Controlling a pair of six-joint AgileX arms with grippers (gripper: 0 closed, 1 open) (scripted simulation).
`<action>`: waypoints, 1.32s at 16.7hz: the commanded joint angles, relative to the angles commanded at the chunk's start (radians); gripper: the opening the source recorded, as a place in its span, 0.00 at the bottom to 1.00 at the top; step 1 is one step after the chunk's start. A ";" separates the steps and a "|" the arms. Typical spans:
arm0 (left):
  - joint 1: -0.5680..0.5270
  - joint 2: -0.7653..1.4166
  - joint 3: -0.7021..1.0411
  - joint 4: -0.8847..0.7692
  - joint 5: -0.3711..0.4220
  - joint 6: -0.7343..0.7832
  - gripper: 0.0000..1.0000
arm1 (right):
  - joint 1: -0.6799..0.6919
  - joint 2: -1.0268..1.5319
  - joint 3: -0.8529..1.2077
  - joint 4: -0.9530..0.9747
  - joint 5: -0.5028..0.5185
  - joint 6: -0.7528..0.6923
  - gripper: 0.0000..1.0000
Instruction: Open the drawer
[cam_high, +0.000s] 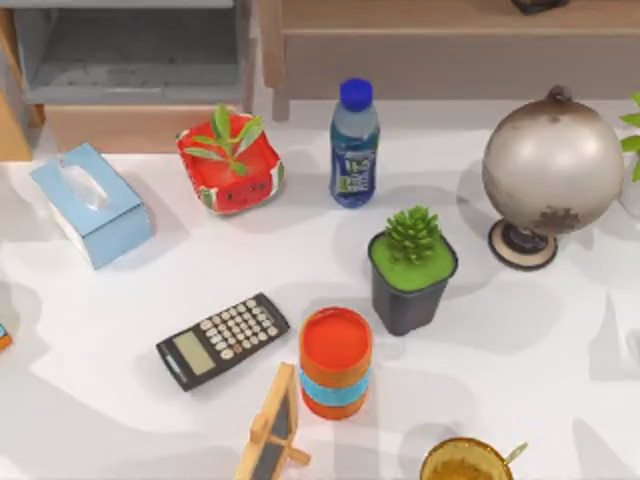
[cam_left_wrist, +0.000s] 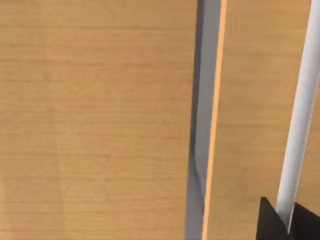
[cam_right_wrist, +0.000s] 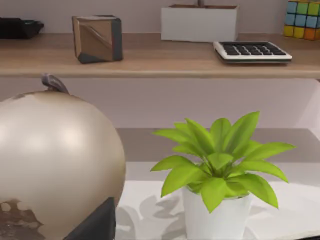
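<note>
In the left wrist view the drawer (cam_left_wrist: 250, 100) is very close: a light tan wooden front with a narrow grey sliver of inner wall (cam_left_wrist: 199, 125) beside it. A pale bar handle (cam_left_wrist: 300, 100) runs along that front. My left gripper (cam_left_wrist: 290, 222) has its dark fingertips (cam_left_wrist: 270, 227) pressed on either side of the handle, shut on it. My right arm is parked at the table's right, beside the globe (cam_right_wrist: 55, 165).
A wide grey-lined compartment (cam_high: 130, 60) is at the back left. On the table are a tissue box (cam_high: 90, 205), red planter (cam_high: 230, 165), water bottle (cam_high: 354, 145), succulent pot (cam_high: 412, 270), calculator (cam_high: 222, 340), orange cup (cam_high: 335, 362), globe (cam_high: 552, 170) and small easel (cam_high: 272, 425).
</note>
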 joint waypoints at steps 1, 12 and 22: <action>0.008 -0.014 -0.032 0.016 0.007 0.001 0.00 | 0.000 0.000 0.000 0.000 0.000 0.000 1.00; 0.055 -0.067 -0.168 0.087 0.055 0.000 0.00 | 0.000 0.000 0.000 0.000 0.000 0.000 1.00; 0.118 -0.128 -0.316 0.173 0.114 0.008 0.00 | 0.000 0.000 0.000 0.000 0.000 0.000 1.00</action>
